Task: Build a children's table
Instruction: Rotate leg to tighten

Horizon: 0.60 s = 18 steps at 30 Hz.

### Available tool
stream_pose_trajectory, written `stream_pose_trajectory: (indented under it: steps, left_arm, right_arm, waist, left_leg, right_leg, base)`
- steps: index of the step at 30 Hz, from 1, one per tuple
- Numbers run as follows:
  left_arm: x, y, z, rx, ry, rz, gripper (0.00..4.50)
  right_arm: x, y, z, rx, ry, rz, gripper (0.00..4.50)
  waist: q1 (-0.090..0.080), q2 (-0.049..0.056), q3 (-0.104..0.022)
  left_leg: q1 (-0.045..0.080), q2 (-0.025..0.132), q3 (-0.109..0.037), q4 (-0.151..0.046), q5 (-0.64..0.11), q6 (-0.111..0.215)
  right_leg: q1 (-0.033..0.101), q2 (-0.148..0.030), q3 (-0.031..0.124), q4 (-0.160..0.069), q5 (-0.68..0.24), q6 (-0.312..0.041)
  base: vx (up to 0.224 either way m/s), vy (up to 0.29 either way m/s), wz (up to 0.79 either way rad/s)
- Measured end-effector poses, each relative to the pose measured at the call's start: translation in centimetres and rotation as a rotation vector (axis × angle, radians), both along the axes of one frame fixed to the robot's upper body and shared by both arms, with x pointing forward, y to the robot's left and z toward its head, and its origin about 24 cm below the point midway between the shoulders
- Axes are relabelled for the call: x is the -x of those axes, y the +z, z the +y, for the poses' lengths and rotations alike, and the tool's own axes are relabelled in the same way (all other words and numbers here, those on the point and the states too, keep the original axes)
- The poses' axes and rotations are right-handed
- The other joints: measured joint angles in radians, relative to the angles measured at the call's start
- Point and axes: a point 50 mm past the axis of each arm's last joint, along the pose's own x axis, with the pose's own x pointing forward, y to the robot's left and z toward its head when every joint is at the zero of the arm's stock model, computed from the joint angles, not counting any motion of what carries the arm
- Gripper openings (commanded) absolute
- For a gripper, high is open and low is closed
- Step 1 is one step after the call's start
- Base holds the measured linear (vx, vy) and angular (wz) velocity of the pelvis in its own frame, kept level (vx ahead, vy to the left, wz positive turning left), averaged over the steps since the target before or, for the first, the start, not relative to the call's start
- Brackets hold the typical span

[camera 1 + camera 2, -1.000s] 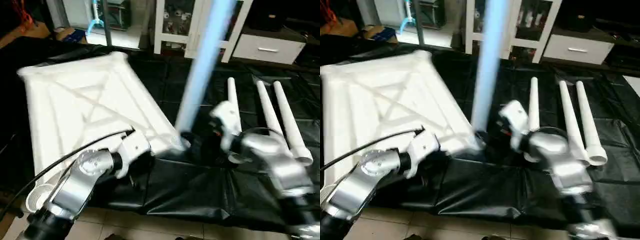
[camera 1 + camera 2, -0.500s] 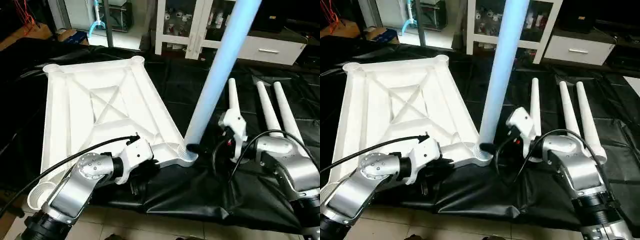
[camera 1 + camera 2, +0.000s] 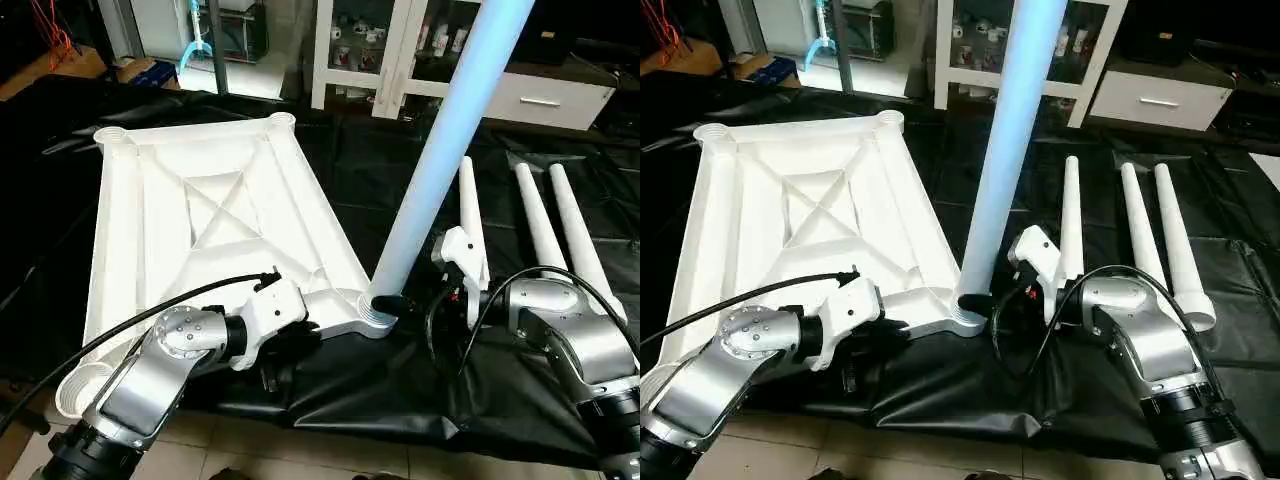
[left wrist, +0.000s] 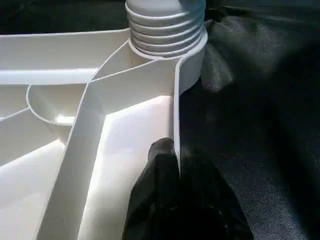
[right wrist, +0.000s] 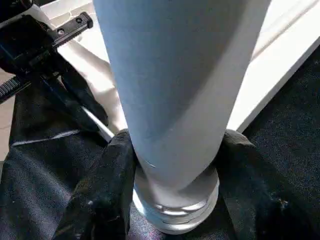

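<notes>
— What do we have under everything?

— We see a black sheet (image 3: 400, 400), wrinkled and glossy, spread over the table. Its near edge stops short of the pale floor tiles (image 3: 300, 455).

— And at the back?

— We see a white cabinet (image 3: 395, 50) with glass doors and small items on its shelves, too small for us to tell what they are. Just beside it stands a low white drawer (image 3: 540, 98) with a metal handle.

— On the far left?

— We make out a brown cardboard box (image 3: 120, 68), a blue object (image 3: 158, 72) just beside it, and red wires (image 3: 48, 28) in the corner.
</notes>
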Motion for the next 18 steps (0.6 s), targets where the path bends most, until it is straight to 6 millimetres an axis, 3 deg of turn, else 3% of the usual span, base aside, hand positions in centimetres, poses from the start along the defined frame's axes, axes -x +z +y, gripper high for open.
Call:
stream_pose_trajectory:
  steps: [7,12,18]
  left_arm:
    - [-0.5,-0.2,0.0,-0.007,0.069,-0.014,0.0]
    - [-1.9,-0.6,-1.0,0.0,0.217,-0.011,0.0]
    - [-4.1,-0.6,-3.2,0.028,0.472,0.028,0.0]
  right_arm:
    - [-0.6,-0.7,1.1,-0.029,-0.103,-0.003,1.96]
    - [-2.4,-1.6,3.4,-0.057,-0.323,-0.007,1.95]
    - [-5.5,-1.8,7.7,-0.112,-0.667,0.005,1.93]
  waist:
    - [-0.009,-0.001,-0.001]
    - [-0.037,0.0,-0.002]
    - [-0.075,-0.003,-0.001]
  left_leg:
    - [0.0,0.0,0.0,0.0,0.001,-0.001]
    - [0.014,0.001,-0.001,0.0,0.001,-0.002]
    - [0.013,0.0,-0.008,0.0,0.001,-0.002]
  right_leg:
    - [0.003,0.001,0.0,0.001,-0.001,0.002]
    - [0.015,0.001,-0.002,-0.002,-0.002,0.005]
    - [0.014,0.0,-0.009,-0.011,-0.003,0.005]
  base:
    - [0.0,0.0,0.0]
    - [0.0,0.0,0.0]
    - [0.0,0.0,0.0]
